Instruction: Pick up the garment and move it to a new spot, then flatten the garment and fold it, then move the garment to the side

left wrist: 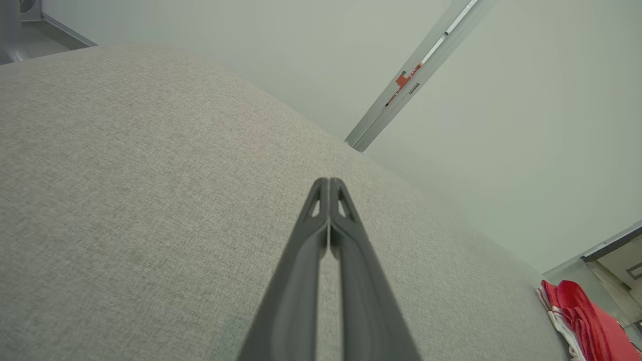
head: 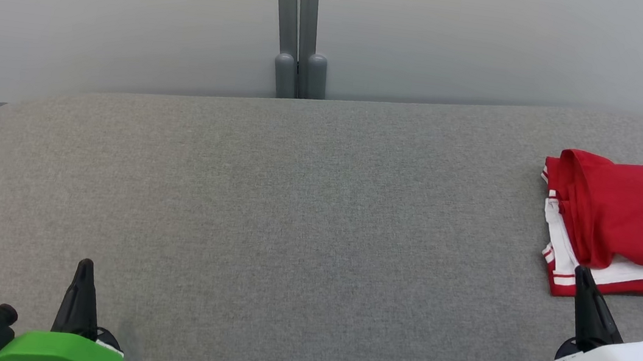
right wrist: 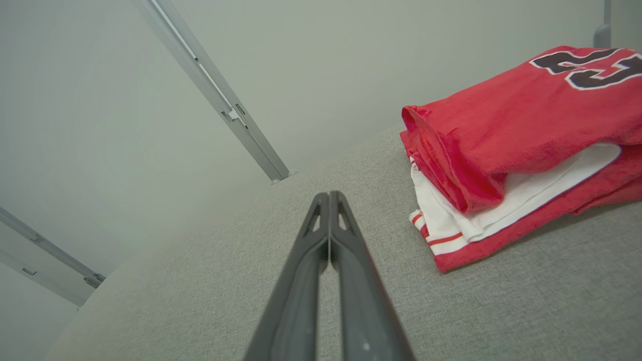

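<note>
Red jersey [head: 630,212] — folded, at the right edge of the desk [head: 294,202], just beyond the right gripper [head: 581,275]; left gripper [head: 85,267] well apart. Both pairs of jaws pressed together, empty. Risk: a stray nudge so near the rim could undo the folds.

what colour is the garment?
The garment is red with white trim and dark numerals, best in the right wrist view.
</note>
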`<state>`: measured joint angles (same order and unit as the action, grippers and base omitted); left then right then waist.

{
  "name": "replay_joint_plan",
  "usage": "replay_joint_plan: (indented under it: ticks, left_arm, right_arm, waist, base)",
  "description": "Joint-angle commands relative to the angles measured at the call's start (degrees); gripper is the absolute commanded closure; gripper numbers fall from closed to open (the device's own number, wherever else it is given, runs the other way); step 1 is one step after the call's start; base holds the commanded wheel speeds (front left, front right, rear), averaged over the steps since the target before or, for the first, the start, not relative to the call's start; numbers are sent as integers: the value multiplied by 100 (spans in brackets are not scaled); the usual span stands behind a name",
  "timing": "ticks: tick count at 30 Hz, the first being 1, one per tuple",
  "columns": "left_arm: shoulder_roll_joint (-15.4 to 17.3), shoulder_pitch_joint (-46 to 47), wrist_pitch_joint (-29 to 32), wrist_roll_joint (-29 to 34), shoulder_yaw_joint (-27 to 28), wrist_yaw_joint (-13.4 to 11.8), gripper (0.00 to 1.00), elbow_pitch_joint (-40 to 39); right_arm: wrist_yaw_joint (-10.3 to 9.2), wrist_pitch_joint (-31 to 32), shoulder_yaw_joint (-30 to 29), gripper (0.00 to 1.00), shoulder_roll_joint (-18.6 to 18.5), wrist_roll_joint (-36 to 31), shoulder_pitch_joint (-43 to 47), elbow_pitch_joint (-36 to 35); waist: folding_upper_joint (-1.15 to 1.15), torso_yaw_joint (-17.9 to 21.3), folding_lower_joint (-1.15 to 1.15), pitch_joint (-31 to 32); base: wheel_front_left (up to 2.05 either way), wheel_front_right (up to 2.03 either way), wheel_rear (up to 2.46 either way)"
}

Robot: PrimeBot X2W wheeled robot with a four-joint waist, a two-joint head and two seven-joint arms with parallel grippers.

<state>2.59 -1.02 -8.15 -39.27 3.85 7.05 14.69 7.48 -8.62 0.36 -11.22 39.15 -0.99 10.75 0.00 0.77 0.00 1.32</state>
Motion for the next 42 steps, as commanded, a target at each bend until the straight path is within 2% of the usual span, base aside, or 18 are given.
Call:
replay_joint_plan:
  ticks: [1,22,42]
  left_arm:
    - [28,199,36,-190,34,12,100,-99]
    - [34,375,457,-1700,105,26,100,-97]
    - [38,499,788,-2851,162,37,100,-91]
  right_arm:
    - [1,51,-61,100,-13,201,-178,-53]
    - [2,478,-247,100,229,1706,-290,55]
    - [2,815,-391,100,421,2868,-379,140]
  waist:
    - [0,-1,0,-2]
    - [0,-17,0,-33]
    - [0,-32,0,-62]
  base:
    - [0,0,0]
    - [0,0,0]
    - [0,0,0]
